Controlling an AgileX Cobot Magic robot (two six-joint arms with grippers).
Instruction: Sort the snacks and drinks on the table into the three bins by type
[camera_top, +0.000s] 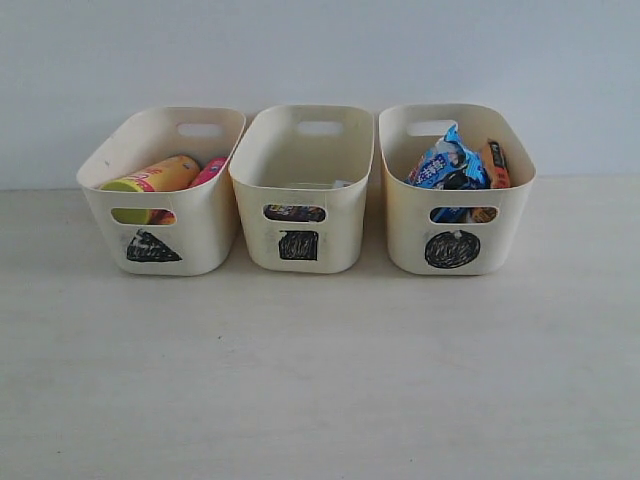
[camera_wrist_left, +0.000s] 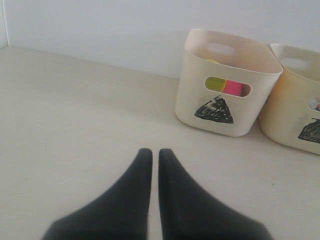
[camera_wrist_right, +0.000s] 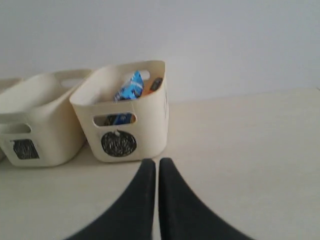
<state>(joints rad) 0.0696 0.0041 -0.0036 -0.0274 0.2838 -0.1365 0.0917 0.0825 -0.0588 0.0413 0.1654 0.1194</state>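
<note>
Three alike cream plastic tubs, smooth, rounded-rectangular, with cut-out handle slots, stand in a row on the pale beige, faintly wood-grained worktop (camera_top: 320, 380).

Landmark is the middle square-marked bin (camera_top: 340, 240), with a black scribbled square on its front. The dark purple-black carton (camera_top: 294, 213) shows only through its handle slot. A pale edge sits low inside; I cannot tell what it is.

Just left of the square-marked bin is the triangle-marked bin (camera_top: 205, 240). In it the yellow-orange chip tube (camera_top: 160, 175), cylindrical with a yellow-green lid, lies tilted. The pink chip tube (camera_top: 208, 170) lies beside it, on the side nearer the square-marked bin.

Just right of the square-marked bin is the circle-marked bin (camera_top: 400, 235). The glossy blue crinkly bag (camera_top: 447, 165) pokes above its rim. The orange-brown flat packet (camera_top: 495, 163) stands upright on the bag's side away from the square-marked bin.

Only the wrist views show the arms. The left fingers (camera_wrist_left: 142, 167) are black, smooth and tapered, tips nearly together with a thin slit and nothing held. They hang over bare worktop, apart from the triangle-marked bin. The right fingers (camera_wrist_right: 145, 175) look the same, narrow slit and nothing held, near the circle-marked bin's front. The left wrist view shows lid green and pink through the triangle-marked bin's slot. The exterior view shows green and orange there.
</note>
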